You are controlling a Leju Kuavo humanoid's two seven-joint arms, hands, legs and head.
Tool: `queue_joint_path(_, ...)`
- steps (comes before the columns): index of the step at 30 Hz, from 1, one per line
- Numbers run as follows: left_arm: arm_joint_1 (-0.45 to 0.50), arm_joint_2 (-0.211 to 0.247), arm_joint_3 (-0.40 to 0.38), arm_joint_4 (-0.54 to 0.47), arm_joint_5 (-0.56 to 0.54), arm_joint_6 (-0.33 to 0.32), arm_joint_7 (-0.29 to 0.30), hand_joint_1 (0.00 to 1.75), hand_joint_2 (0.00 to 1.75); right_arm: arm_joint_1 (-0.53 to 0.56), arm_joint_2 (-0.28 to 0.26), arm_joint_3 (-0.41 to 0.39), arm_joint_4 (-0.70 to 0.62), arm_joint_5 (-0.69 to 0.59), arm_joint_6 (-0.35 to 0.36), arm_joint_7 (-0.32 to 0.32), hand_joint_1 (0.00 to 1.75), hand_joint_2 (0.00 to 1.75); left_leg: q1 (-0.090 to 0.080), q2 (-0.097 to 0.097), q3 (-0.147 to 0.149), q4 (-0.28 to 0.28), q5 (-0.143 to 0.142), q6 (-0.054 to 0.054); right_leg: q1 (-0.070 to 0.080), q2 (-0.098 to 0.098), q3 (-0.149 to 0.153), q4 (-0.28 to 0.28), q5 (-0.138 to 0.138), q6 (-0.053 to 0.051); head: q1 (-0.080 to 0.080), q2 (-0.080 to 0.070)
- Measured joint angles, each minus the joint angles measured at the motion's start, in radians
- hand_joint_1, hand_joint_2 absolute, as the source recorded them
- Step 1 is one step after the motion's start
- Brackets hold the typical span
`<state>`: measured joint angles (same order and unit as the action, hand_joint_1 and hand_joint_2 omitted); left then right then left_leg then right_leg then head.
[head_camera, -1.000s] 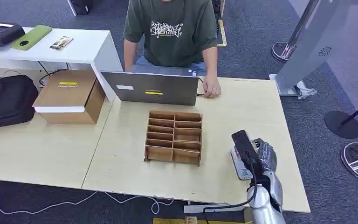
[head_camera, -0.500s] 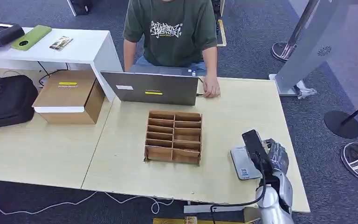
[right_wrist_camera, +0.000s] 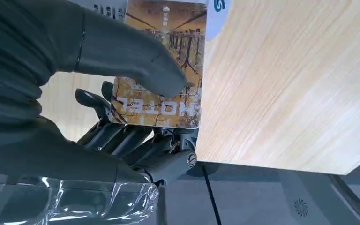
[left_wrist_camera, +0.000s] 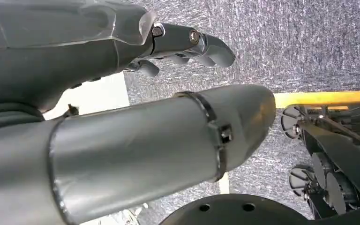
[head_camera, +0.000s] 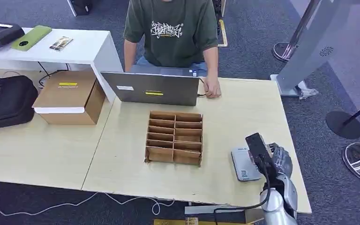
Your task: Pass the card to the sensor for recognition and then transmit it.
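Since the earlier frames the right hand (head_camera: 275,159) has drawn back toward the table's near right corner, thumb and fingers pinching the brown printed hotel card (right_wrist_camera: 161,65) beside the flat grey-white sensor pad (head_camera: 243,163). To register well, it should bring the card flat over the pad's face with a steady pinch. The left hand (left_wrist_camera: 187,44) hangs over the carpet, fingers loosely apart, holding nothing.

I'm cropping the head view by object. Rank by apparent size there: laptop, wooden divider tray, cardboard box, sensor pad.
1. Laptop
2. Wooden divider tray and cardboard box, too alike to rank
3. Sensor pad, partly hidden by the right hand
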<state>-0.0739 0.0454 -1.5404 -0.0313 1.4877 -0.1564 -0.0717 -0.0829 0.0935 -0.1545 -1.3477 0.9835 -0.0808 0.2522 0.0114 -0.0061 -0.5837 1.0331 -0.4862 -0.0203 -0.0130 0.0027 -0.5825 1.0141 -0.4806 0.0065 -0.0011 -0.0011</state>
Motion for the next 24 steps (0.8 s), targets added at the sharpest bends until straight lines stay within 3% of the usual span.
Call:
queue_joint_path(10,-0.001,0.003,0.000,0.000,0.018,0.000,0.006,0.00,0.00,-0.057,0.000,0.000,0.121,-0.010,0.045,-0.003,1.75,1.75,0.000,0.000,0.001,0.000,0.000,0.000,0.000,0.000,0.001,0.000,0.000,0.000,0.000,0.000)
queue_joint_path(24,-0.001,0.004,0.000,0.000,0.030,-0.002,0.018,0.00,0.00,-0.188,-0.018,-0.013,0.336,-0.018,0.007,-0.003,1.75,1.75,0.000,0.002,0.007,0.000,0.000,0.000,0.000,0.001,0.007,-0.001,0.000,0.000,0.000,0.000)
